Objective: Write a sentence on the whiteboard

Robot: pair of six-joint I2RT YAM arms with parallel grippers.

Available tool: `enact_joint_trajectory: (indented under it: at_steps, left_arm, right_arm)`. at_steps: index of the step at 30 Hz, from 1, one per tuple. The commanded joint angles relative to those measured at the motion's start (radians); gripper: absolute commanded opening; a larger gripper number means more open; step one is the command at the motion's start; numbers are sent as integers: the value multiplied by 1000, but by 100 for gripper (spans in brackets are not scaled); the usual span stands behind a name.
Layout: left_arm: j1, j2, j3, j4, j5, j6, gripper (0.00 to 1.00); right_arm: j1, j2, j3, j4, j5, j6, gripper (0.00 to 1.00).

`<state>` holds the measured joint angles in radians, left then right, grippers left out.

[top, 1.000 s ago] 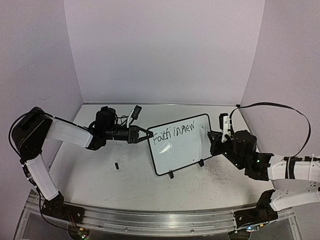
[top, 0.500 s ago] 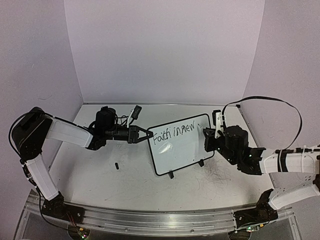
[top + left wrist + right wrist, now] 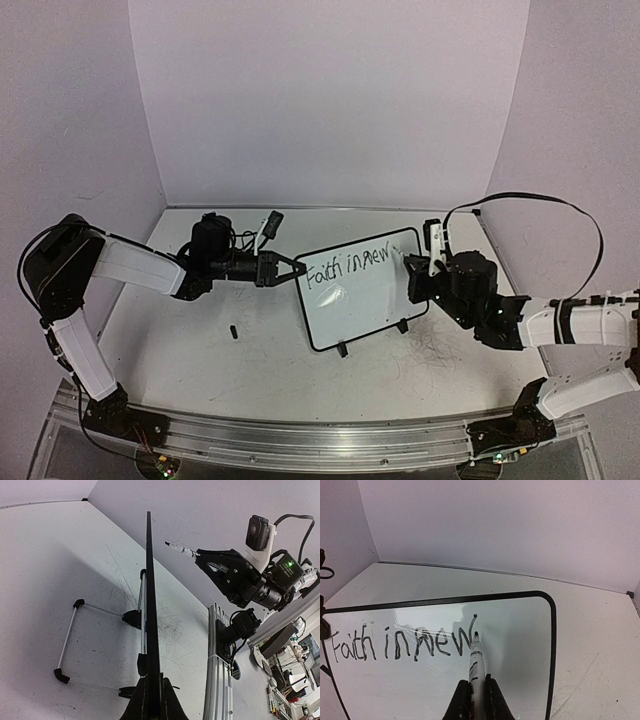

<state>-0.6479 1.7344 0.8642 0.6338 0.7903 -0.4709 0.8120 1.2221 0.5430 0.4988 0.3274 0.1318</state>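
The whiteboard (image 3: pixel 372 303) stands tilted on its two feet mid-table, with black writing "Faith in new" (image 3: pixel 345 264) along its top. My left gripper (image 3: pixel 298 272) is shut on the board's left edge; the left wrist view shows that edge (image 3: pixel 149 595) end-on between the jaws of this gripper (image 3: pixel 151 700). My right gripper (image 3: pixel 418 272) is shut on a white marker (image 3: pixel 476 662). In the right wrist view the marker points at the board (image 3: pixel 520 645) just right of the "w" of the writing (image 3: pixel 400 642). From the left wrist, a small gap separates the marker tip (image 3: pixel 172 545) from the board.
A small black cap (image 3: pixel 233 331) lies on the table, left of the board. The board's wire stand (image 3: pixel 70 640) reaches out behind it. The aluminium rail (image 3: pixel 300 440) runs along the near edge. Walls close the back and both sides.
My right arm has swung left and brought the marker from beside the board's right edge up to its face, near the end of "new". The left arm and the board have not moved.
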Motion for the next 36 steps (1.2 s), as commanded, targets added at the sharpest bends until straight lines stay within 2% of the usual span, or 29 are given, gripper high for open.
enact_joint_trajectory:
  at_steps: [1,5,10,17,27,31,36]
  left_arm:
    - [-38,-18,34,-26,86,-2,0]
    - [-38,-22,33,-28,87,0,0]
    - [-38,-23,34,-28,85,2,0]
    - [-38,-15,36,-29,86,-1,0]
    - [-40,-9,38,-30,89,-2,0]
    - [-40,-7,39,-30,89,-3,0]
    - [-41,-6,39,-30,89,-3,0]
  right_arm:
    - [-3,2,20,25,-40,-26,0]
    - [18,6,-11,86,-276,-87,0]
    - [102,14,-41,98,-368,-123,0]
    - [214,153,40,52,-271,-168,0]
    - [286,224,89,88,-224,-163,0]
    - [289,237,106,99,-156,-141,0]
    - [289,255,121,102,-165,-141,0]
